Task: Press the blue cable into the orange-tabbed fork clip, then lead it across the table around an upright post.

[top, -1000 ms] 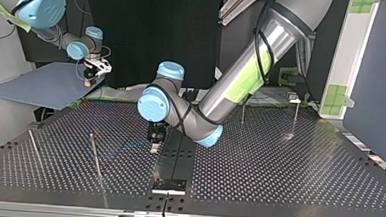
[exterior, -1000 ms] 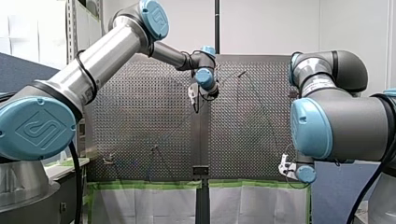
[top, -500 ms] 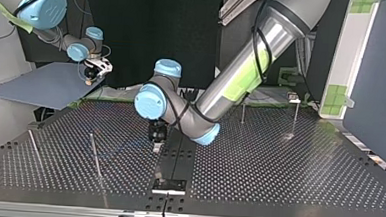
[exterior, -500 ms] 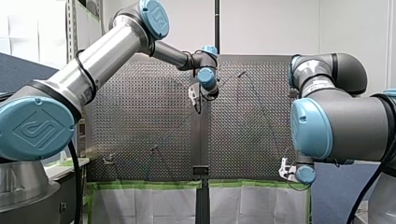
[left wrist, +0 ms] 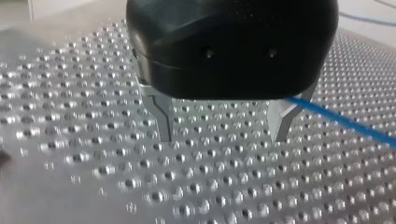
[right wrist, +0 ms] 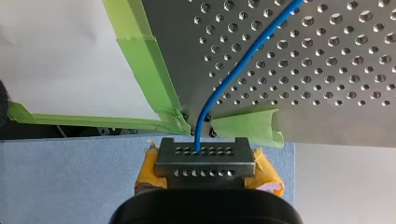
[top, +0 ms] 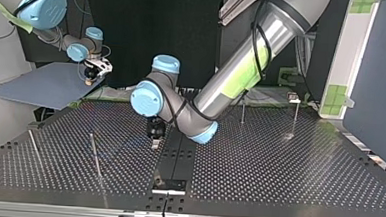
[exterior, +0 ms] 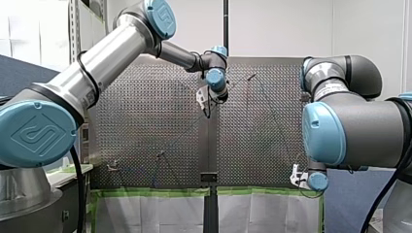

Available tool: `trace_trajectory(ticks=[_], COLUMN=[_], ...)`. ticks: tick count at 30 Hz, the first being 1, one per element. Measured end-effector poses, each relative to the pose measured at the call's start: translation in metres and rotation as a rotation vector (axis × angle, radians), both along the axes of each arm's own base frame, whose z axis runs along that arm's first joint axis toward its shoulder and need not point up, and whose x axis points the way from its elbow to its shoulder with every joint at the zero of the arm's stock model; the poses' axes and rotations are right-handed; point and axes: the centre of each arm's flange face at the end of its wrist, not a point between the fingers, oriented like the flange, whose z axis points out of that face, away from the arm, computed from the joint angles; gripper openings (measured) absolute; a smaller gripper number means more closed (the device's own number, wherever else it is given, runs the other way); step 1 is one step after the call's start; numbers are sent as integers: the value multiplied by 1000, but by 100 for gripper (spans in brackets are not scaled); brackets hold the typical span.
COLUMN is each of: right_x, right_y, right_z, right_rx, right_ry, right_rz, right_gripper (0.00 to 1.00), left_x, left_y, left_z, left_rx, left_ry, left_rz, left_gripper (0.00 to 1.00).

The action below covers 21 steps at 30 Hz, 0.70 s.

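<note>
The blue cable (right wrist: 219, 88) runs from my right gripper (right wrist: 205, 153), which is shut on it, up over the taped corner of the perforated table (right wrist: 327, 60). Yellow pads show on either side of that gripper's metal fingers. My right gripper (top: 90, 76) hangs off the table's far corner at the top view's left. My left gripper (left wrist: 222, 138) is open just above the plate with nothing between its metal fingers (left wrist: 161, 119). The cable (left wrist: 341, 120) passes close beside one finger, outside the gap. In the top view my left gripper (top: 154, 138) points down near the table's middle.
Thin upright posts (top: 96, 156) (top: 33, 147) stand at the top view's left, with two more (top: 242, 111) (top: 295, 116) at the far right. A black strip (top: 176, 160) with a small bracket runs down the table's middle. Green tape (right wrist: 149, 60) edges the table.
My left arm has carried its open gripper a little toward the top view's left and further from that camera. My right gripper has stayed at the table's corner, still holding the cable.
</note>
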Motion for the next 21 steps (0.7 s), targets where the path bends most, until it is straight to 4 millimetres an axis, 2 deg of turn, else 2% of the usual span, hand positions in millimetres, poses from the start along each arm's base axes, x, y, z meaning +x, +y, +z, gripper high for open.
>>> trace_trajectory(ticks=[13, 21], right_x=[1, 2], right_y=[0, 0], right_z=[0, 0], right_rx=[1, 2], right_ry=[-1, -4], right_rz=[4, 5], right_gripper=[0, 0], left_x=[-38, -71], left_y=[-2, -8], left_z=[40, 69], left_rx=[-32, -18], left_ry=[-66, -144], left_rz=[-80, -194], left_gripper=[100, 100])
